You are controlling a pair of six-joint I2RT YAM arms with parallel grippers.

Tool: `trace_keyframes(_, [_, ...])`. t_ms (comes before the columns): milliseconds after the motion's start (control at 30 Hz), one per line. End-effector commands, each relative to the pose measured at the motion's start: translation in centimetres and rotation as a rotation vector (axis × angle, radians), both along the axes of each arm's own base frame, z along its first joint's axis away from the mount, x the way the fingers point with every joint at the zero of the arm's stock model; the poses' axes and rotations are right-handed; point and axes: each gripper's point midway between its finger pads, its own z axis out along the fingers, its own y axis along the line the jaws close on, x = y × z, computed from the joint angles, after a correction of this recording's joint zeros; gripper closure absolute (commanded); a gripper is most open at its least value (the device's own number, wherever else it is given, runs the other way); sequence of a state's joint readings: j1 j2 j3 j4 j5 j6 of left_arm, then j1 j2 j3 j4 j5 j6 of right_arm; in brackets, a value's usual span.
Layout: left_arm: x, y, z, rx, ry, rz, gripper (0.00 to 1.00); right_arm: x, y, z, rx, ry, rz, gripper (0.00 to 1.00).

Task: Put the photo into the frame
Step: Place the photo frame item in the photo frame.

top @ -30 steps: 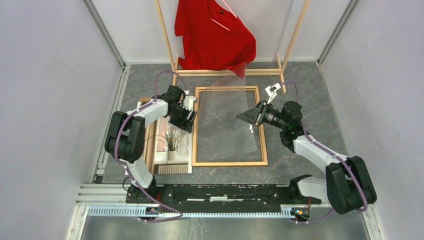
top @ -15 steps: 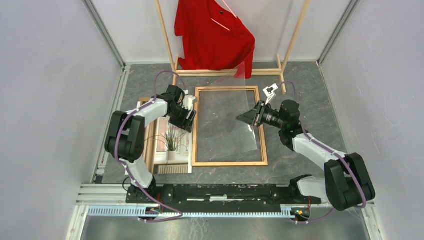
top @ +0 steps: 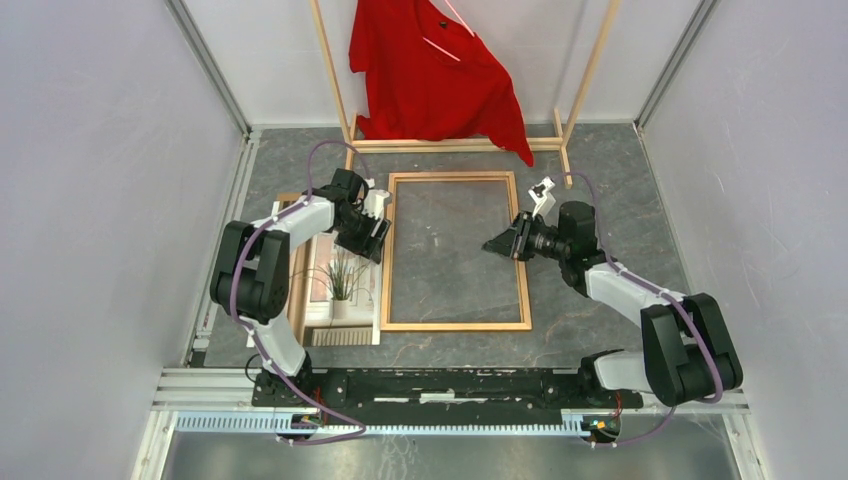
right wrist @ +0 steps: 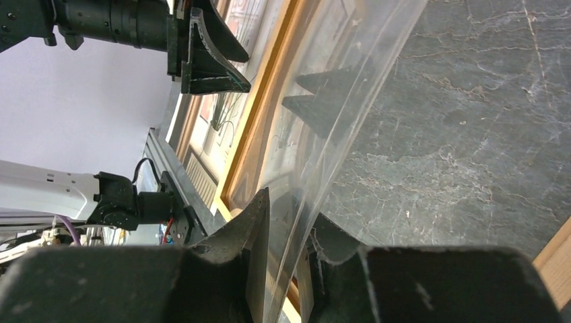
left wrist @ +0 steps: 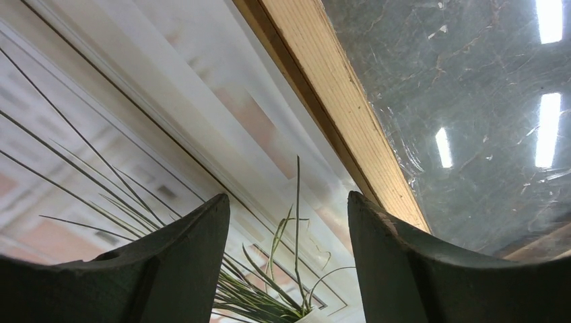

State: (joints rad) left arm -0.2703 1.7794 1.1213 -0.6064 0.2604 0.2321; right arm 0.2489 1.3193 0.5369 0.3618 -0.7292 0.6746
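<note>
The orange-brown frame lies flat mid-table. The clear sheet is raised and tilted over the frame's opening, and my right gripper is shut on its right edge; the sheet runs between the fingers in the right wrist view. The photo, grassy plant face up, lies just left of the frame. My left gripper is open and empty, low over the photo's upper right part beside the frame's left rail. The plant print fills the view between its fingers.
A brown backing board shows under the photo's left side. A pale wooden rack with a red shirt stands behind the frame. White walls close in left and right. The arm bases' black rail runs along the near edge.
My right gripper has lowered the clear sheet, still raised and tilted, over the frame and shifted slightly right. The left arm has stayed still.
</note>
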Motion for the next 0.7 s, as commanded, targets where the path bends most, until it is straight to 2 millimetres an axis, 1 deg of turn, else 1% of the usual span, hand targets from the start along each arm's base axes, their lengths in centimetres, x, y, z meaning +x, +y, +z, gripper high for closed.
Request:
trace_keyframes(0, [0.0, 0.2, -2.0, 0.028, 0.040, 0.007, 0.28, 0.4, -0.3, -0.3, -0.012, -0.048, -0.006, 0.76])
trace_keyframes(133, [0.0, 0.2, -2.2, 0.031, 0.042, 0.005, 0.28, 0.0, -0.2, -1.0, 0.000, -0.032, -0.006, 0.75])
trace_keyframes(333, [-0.2, -0.1, -2.4, 0.032, 0.042, -0.003, 0.28, -0.4, -0.5, -2.5, 0.003, 0.006, -0.030, 0.73])
trace_keyframes(433, [-0.4, -0.5, -2.5, 0.041, 0.035, -0.019, 0.28, -0.6, -0.5, -2.8, 0.012, 0.013, -0.036, 0.72])
trace_keyframes(667, [-0.8, -1.2, -2.9, 0.053, 0.032, -0.042, 0.28, -0.5, 0.0, -1.8, 0.057, 0.021, -0.048, 0.69])
